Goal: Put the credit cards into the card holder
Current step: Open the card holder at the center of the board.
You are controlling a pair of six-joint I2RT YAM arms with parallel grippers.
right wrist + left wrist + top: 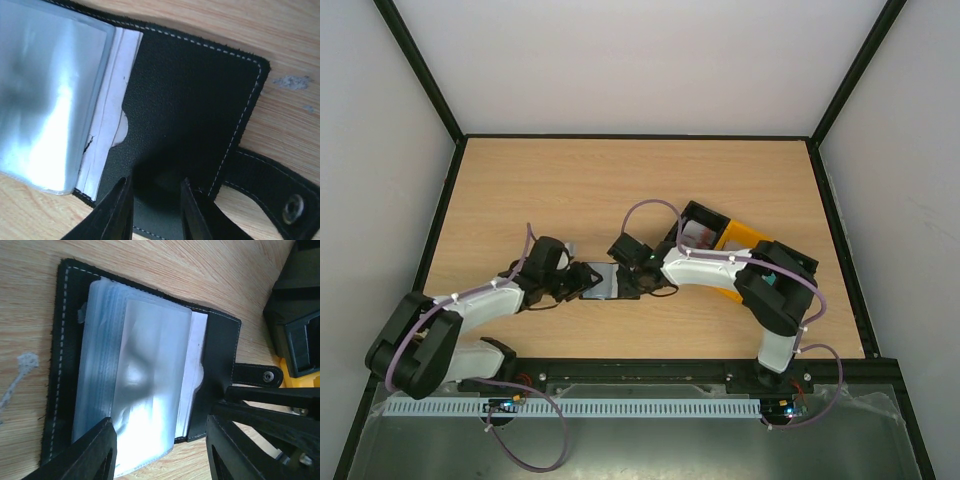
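robot laboratory test cell. a light wood-grain table [620, 180] is boxed in by plain white walls [640, 60] on black frame struts [420, 68]. two cabled machines, the left arm [470, 300] and the right arm [772, 292], are bolted to a rail [620, 372] at its near edge.

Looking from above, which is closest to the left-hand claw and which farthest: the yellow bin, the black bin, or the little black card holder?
1. The card holder, lying open right at the tips of the left gripper.
2. The black bin, farther right and toward the back.
3. The yellow bin, joined to the black bin's right side, farthest.
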